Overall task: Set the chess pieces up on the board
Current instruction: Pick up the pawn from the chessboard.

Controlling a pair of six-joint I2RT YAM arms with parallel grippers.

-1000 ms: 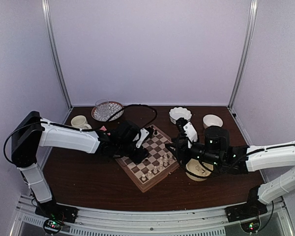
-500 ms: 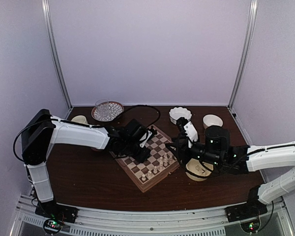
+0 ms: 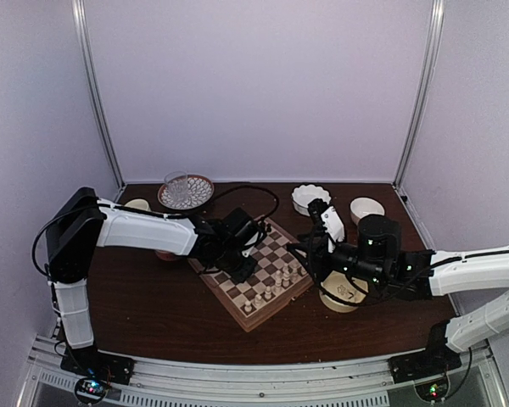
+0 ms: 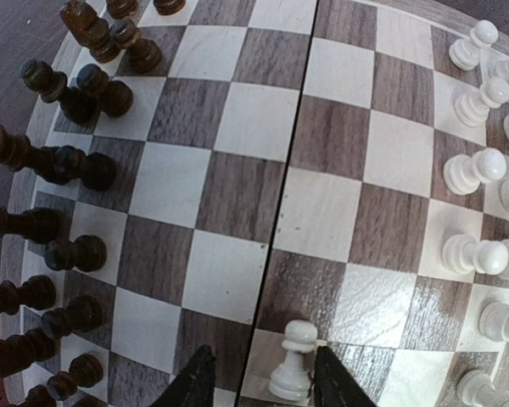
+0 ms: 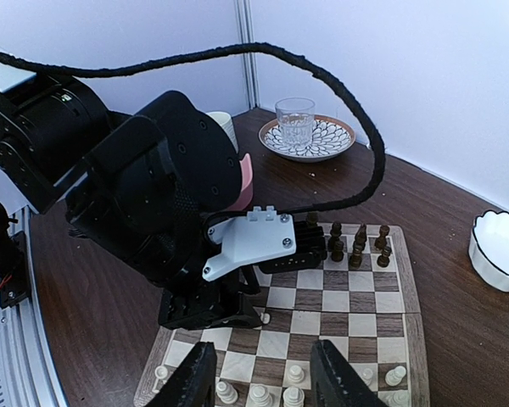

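1. Watch the white pawn (image 4: 293, 360) standing by the centre seam of the board (image 4: 237, 191), between the fingers of your left gripper (image 4: 264, 366). It sits off-centre, close to the right finger with a clear gap on the left, so an uneven squeeze could tip or flick it.
2. If it skids, it may knock the cream pieces (image 4: 471, 174) lined up near it.
3. Your left arm (image 3: 144, 231) reaches in low from the left, wrist pointed down over the board. The jaws are apart around the pawn, not gripping it.
4. Your right gripper (image 5: 264, 360) hovers at the cream-piece side, fingers apart and empty. The two wrists are close, so a careless reach could bump them.
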